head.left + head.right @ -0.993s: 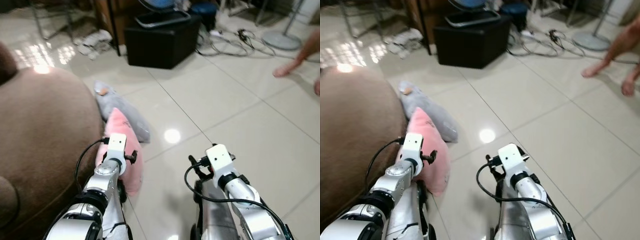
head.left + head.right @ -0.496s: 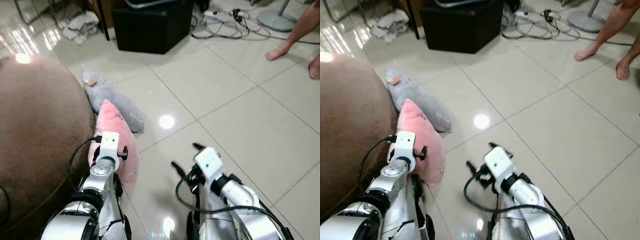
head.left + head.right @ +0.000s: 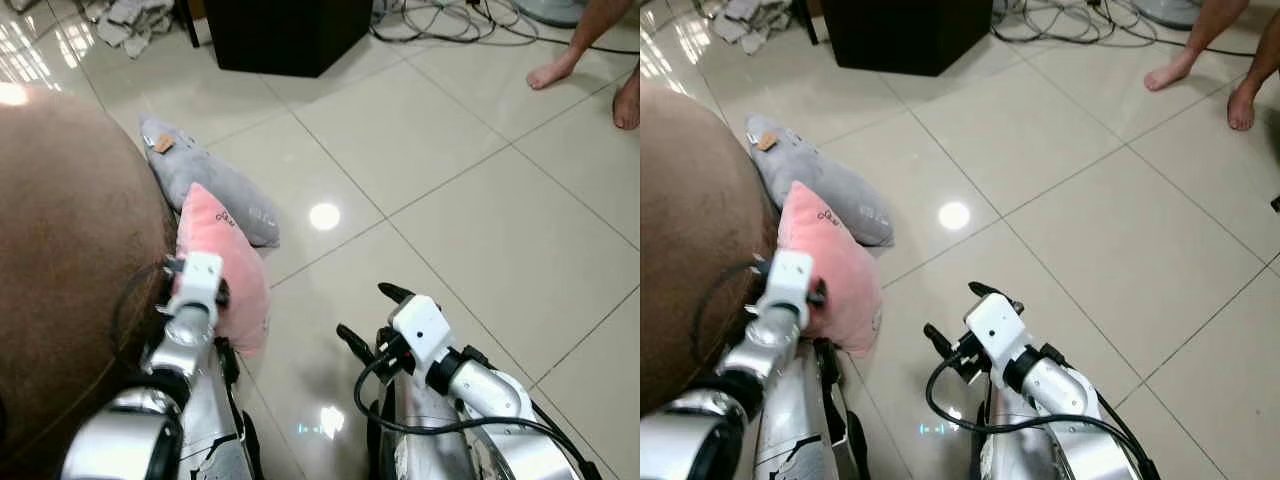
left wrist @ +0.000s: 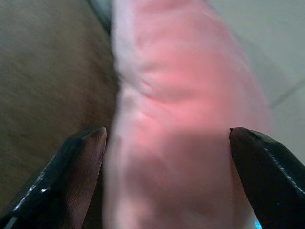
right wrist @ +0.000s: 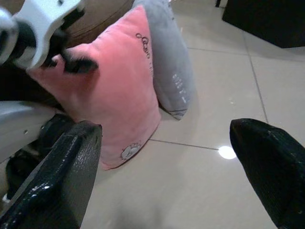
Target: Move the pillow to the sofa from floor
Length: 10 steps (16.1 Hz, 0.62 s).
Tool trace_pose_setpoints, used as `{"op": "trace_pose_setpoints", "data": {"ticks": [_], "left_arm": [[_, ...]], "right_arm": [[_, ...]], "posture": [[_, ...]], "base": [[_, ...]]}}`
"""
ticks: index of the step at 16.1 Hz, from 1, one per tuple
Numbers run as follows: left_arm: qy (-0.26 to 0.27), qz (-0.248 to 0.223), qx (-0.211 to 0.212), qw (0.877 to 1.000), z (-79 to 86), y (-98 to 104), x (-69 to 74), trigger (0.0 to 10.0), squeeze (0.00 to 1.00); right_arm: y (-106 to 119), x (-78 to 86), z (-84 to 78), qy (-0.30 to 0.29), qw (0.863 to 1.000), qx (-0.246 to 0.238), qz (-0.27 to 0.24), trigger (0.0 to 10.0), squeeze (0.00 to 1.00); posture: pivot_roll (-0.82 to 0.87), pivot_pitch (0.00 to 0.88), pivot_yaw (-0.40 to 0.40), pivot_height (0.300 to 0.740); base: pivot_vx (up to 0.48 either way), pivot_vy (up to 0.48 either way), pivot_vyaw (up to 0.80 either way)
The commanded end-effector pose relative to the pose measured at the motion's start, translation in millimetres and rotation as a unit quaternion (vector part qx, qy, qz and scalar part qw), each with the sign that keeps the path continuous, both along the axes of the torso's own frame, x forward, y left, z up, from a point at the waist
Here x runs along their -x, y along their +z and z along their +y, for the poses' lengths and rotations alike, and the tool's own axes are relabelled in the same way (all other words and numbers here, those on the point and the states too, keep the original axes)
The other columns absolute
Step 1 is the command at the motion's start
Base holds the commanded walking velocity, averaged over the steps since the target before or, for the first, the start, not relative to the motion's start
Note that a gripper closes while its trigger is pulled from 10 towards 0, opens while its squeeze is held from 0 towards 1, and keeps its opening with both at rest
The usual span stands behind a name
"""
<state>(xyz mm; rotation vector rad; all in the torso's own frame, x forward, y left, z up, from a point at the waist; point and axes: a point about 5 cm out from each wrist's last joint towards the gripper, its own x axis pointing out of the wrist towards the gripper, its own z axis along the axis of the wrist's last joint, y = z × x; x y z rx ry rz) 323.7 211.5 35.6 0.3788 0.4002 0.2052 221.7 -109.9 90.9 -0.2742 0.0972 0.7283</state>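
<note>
Left pincer (image 4: 167, 143) spread wide astride pink pillow (image 3: 225, 265), against sofa (image 3: 70, 250) edge at nine o'clock. Right pincer (image 3: 365, 318) spread wide over bare floor (image 3: 480, 210).

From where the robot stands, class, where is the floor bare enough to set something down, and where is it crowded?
Bare tiles lie between the grey pillow, the black box and the person's feet. It is crowded beside the brown sofa, where the pink pillow leans, and among the cables.
</note>
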Motion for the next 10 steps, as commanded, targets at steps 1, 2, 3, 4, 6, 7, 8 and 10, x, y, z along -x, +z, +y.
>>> {"op": "trace_pose_setpoints", "data": {"ticks": [1, 2, 3, 4, 6, 7, 8, 10], "left_arm": [[0.006, 0.009, -0.012, 1.0, 1.4, -5.9, 5.1, 10.0, 0.0], [0.009, 0.009, -0.026, 1.0, 4.8, -3.7, 3.8, 10.0, 0.0], [0.004, 0.019, -0.026, 0.999, 4.5, -5.3, 4.3, 10.0, 0.0], [-0.007, 0.041, -0.02, 0.999, 2.0, -10.4, 6.7, 10.0, 0.0], [-0.019, 0.064, 0.025, 0.997, -4.0, -18.0, 10.4, 10.0, 0.0], [-0.013, 0.073, 0.05, 0.996, -5.2, -21.2, 12.5, 10.0, 0.0], [0.002, 0.073, 0.056, 0.996, -2.1, -21.6, 13.4, 10.0, 0.0], [-0.003, 0.076, 0.073, 0.994, -1.0, -22.0, 13.6, 10.0, 0.0]], "right_arm": [[0.2, 4.0, -1.7, 0.002, 1.0, 0.0, 0.007, 10.0, 0.0], [0.1, 8.3, -2.4, 0.002, 1.0, 0.002, 0.013, 10.0, 0.0], [0.0, 10.1, -2.6, 0.003, 1.0, 0.003, 0.016, 10.0, 0.0], [-0.3, 11.1, -2.9, 0.004, 1.0, 0.004, 0.021, 10.0, 0.0], [0.2, 12.2, -3.7, 0.004, 1.0, 0.005, 0.023, 10.0, 0.0], [0.9, 11.6, -4.7, 0.003, 1.0, 0.006, 0.023, 10.0, 0.0], [2.2, 12.0, -5.3, 0.001, 1.0, 0.006, 0.023, 10.0, 0.0], [2.4, 16.6, -1.8, 0.006, 1.0, 0.003, 0.026, 10.0, 0.0]], "posture": [[-0.19, 0.299, -0.02, 0.532], [-0.2, 0.307, -0.021, 0.532], [-0.2, 0.314, -0.021, 0.532], [-0.21, 0.319, -0.02, 0.532], [-0.21, 0.325, -0.02, 0.532], [-0.22, 0.326, -0.02, 0.532], [-0.22, 0.326, -0.021, 0.532], [-0.22, 0.322, -0.023, 0.532]], "base": [[0.0, 0.0, 0.0], [0.0, 0.0, 0.0], [0.0, 0.0, 0.0], [0.0, 0.0, 0.0], [0.0, 0.0, 0.0], [0.0, 0.0, 0.0], [0.0, 0.0, 0.0], [0.0, 0.0, 0.0]]}}
